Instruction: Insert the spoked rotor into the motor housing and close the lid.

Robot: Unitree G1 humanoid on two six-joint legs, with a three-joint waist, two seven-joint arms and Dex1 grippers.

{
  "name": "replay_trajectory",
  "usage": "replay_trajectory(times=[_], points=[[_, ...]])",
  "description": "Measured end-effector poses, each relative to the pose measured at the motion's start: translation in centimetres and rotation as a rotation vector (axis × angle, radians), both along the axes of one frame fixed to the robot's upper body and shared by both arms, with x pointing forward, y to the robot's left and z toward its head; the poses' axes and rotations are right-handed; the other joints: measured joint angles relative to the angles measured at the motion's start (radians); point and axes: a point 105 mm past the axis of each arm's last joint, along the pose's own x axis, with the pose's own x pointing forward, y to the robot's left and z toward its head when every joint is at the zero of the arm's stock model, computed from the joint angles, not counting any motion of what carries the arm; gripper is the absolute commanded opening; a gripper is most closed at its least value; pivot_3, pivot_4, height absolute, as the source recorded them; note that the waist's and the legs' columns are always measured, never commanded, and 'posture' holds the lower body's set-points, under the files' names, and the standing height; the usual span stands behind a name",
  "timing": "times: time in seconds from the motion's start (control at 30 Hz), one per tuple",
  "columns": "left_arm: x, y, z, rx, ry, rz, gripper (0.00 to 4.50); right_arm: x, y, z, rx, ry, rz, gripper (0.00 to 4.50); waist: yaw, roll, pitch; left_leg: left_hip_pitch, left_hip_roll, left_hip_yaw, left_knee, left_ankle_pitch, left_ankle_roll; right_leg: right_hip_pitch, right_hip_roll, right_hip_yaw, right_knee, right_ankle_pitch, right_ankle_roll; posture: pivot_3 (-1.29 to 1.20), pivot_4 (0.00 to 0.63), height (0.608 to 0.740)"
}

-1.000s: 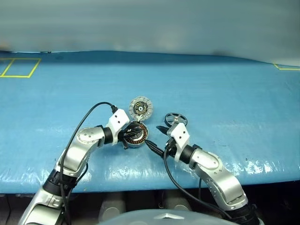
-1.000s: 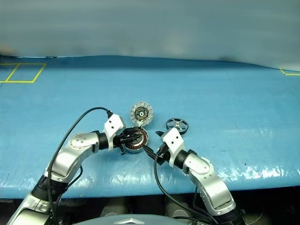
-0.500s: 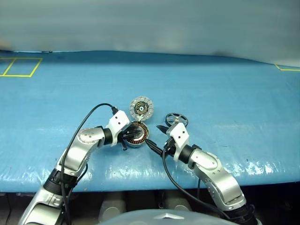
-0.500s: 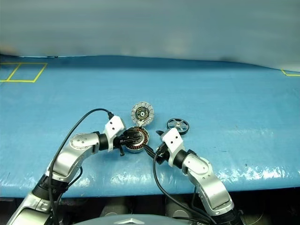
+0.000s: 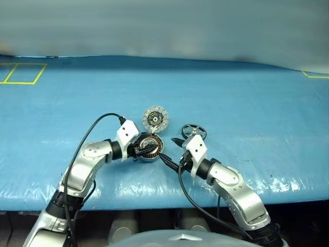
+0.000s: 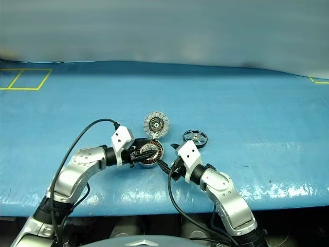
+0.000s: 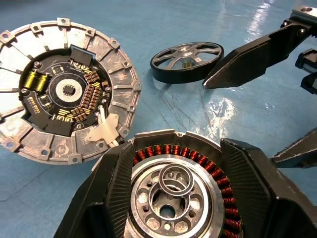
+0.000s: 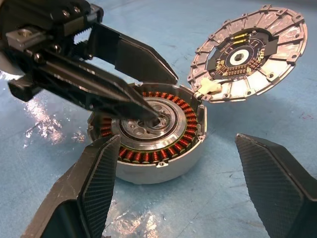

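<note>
while the left gripper point(image 8: 143, 111) straddles the motor housing point(image 8: 148, 144) parted, the right gripper point(image 8: 188, 188) gapes empty.

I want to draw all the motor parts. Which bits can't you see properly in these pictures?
- Left wrist view: the motor housing is cut off by the edge, and its sides hide behind the fingers of the left gripper.
- Right wrist view: a left finger covers the hub, so I cannot tell if it touches.
- Left eye view: the spoked rotor sits partly behind the right gripper.

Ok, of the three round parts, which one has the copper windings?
The housing, between the left hand's fingers. The lid shows pale segments; the rotor is a spoked ring.
</note>
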Motion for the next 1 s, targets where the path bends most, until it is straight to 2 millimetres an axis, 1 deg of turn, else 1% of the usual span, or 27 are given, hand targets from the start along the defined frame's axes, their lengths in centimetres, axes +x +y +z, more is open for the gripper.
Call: replay_trajectory(times=[0.07, 0.17, 0.3, 0.33, 0.4, 0.5, 0.6, 0.67, 0.73, 0.83, 1.0], points=[[-0.3, 0.8, 0.4, -0.006, -0.015, 0.033, 0.96, 0.0, 0.1, 0.2, 0.005, -0.004, 0.002, 3.9, -0.001, 0.0, 0.0, 0.0, 0.0, 0.0, 0.0, 0.0, 0.0, 0.0, 0.0, 0.0, 0.0, 0.0, 0.0, 0.0, 0.15, 0.74], [-0.9, 2.6, 0.2, -0.018, -0.024, 0.124, 0.0, 0.4, 0.5, 0.6, 0.014, 0.008, 0.006, 3.26, -0.005, 0.0, 0.0, 0.001, 0.001, -0.001, 0.0, 0.0, 0.0, 0.0, 0.0, 0.0, 0.0, 0.0, 0.0, 0.0, 0.15, 0.74], [-2.2, 4.4, -0.8, -0.033, -0.019, 0.216, 0.0, 1.2, 1.3, 0.8, -0.019, 0.034, -0.018, 1.98, -0.004, 0.0, 0.0, 0.001, 0.001, -0.001, 0.0, 0.0, 0.0, 0.0, -0.002, 0.0, 0.0, -0.001, -0.002, 0.0, 0.15, 0.74], [-2.6, 4.6, -0.9, -0.051, -0.017, 0.235, 0.0, 1.4, 1.5, 0.7, -0.033, 0.044, -0.016, 1.58, -0.004, 0.0, 0.0, 0.001, 0.002, -0.001, 0.0, 0.0, 0.0, 0.0, -0.002, 0.001, 0.0, -0.001, -0.003, 0.0, 0.15, 0.74], [-3.6, 4.7, -1.5, -0.078, -0.009, 0.252, 0.0, 1.4, 2.1, 0.8, -0.047, 0.068, -0.004, 0.94, -0.003, 0.0, 0.0, 0.0, 0.002, -0.001, 0.0, 0.0, 0.0, 0.0, -0.004, 0.001, 0.0, -0.001, -0.004, 0.0, 0.15, 0.74], [-5.2, 4.9, -2.7, -0.054, -0.008, 0.251, 0.0, 1.4, 3.3, 1.5, -0.079, 0.083, 0.037, 0.01, -0.002, 0.0, 0.0, 0.0, 0.001, 0.0, 0.0, 0.0, 0.0, 0.0, -0.003, 0.001, 0.0, -0.003, -0.006, 0.0, 0.15, 0.74], [-6.5, 4.6, -3.6, -0.028, 0.008, 0.221, 0.0, 1.6, 4.2, 2.2, -0.114, 0.087, 0.06, 0.01, -0.001, 0.0, 0.0, 0.001, 0.002, 0.0, 0.0, 0.0, 0.0, 0.0, -0.003, 0.001, 0.0, -0.003, -0.006, 0.0, 0.15, 0.74], [-6.7, 4.5, -3.8, -0.028, 0.005, 0.219, 0.0, 1.9, 4.5, 2.8, -0.134, 0.092, 0.055, 0.01, -0.002, 0.0, 0.0, 0.001, 0.002, 0.0, 0.0, 0.0, 0.001, -0.001, -0.003, 0.001, 0.0, -0.003, -0.006, 0.0, 0.15, 0.74], [-6.6, 4.3, -3.6, -0.046, -0.014, 0.232, 0.0, 2.3, 4.6, 3.1, -0.162, 0.099, 0.046, 0.01, -0.002, 0.0, 0.0, 0.0, 0.002, 0.0, 0.0, 0.001, 0.001, -0.001, -0.004, 0.001, 0.0, -0.003, -0.006, 0.0, 0.15, 0.74], [-6.3, 4.3, -3.4, -0.078, -0.046, 0.267, 0.0, 2.4, 4.7, 3.1, -0.204, 0.125, 0.051, 0.01, -0.004, 0.0, 0.0, 0.0, 0.002, 0.0, 0.0, 0.0, 0.001, -0.001, -0.004, 0.001, 0.0, -0.003, -0.006, 0.0, 0.15, 0.74], [-6.4, 4.3, -3.5, -0.1, -0.06, 0.28, 0.0, 2.0, 5.0, 2.4, -0.255, 0.156, 0.08, 0.01, -0.009, 0.0, 0.0, 0.0, 0.001, 0.0, -0.001, 0.0, 0.002, -0.001, -0.003, 0.0, 0.0, -0.003, -0.006, 0.0, 0.15, 0.74]])
